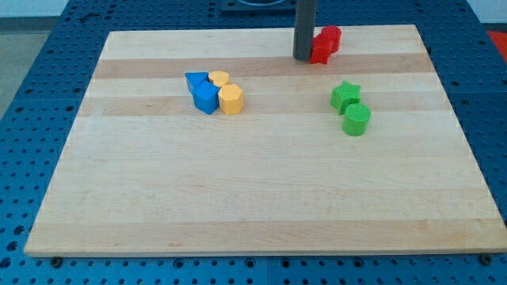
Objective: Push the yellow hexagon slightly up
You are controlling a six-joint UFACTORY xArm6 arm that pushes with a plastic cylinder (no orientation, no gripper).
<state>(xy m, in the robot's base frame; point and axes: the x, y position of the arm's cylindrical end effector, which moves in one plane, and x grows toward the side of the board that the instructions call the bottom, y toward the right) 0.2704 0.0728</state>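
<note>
Pale wood board on blue pegboard table. My tip, plain rod without jaws, touches red block; yellow hexagon well apart.

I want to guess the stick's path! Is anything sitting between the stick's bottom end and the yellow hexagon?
No. In the camera view only bare wooden board lies between my tip and the yellow hexagon. The red block sits on my tip's other side.

Two blue blocks touching, small yellow block, red blocks, green star, green cylinder, wooden board
</note>
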